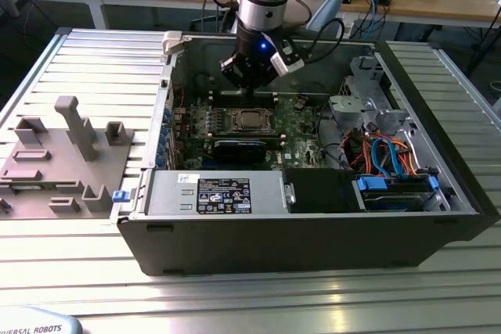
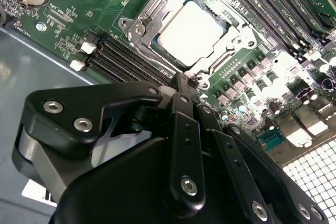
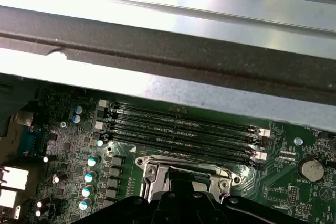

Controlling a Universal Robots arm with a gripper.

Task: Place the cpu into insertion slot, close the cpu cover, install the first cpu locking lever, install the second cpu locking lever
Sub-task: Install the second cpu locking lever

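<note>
One claw (image 2: 185, 80) clenched, empty | cpu (image 2: 193, 29) seated under cpu cover (image 2: 152, 14), just beyond fingertips

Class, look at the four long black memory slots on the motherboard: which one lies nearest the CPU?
The slot bordering the socket's silvery frame around the CPU; the other three lie beyond it, further from the chip.

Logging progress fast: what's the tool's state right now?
Tool: shut, fingertips together at the cpu cover edge, holding nothing visible.
</note>
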